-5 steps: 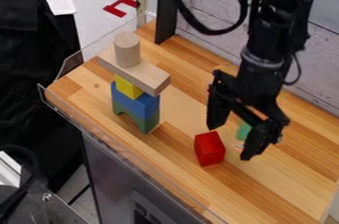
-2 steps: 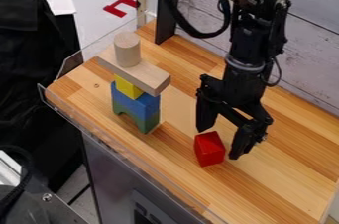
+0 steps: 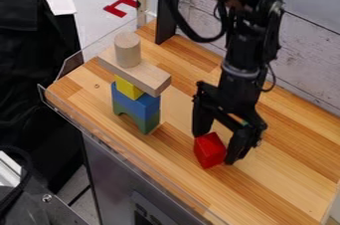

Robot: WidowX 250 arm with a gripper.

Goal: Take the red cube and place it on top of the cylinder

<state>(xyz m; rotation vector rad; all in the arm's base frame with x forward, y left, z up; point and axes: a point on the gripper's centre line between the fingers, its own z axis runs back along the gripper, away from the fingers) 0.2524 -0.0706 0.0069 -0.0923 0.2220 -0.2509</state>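
Camera view — high, slanting down

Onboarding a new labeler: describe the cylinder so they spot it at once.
On the wooden tabletop, find the block tower. A pale plank lies across it. The cylinder stands upright on that plank, topmost, its flat round top unlike its neighbours.

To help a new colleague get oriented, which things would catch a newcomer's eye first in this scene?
Probably the bright red cube, between the fingers of the black gripper on the wooden counter. Next, the block tower to its left in the picture, topped by a pale cylinder on a plank.
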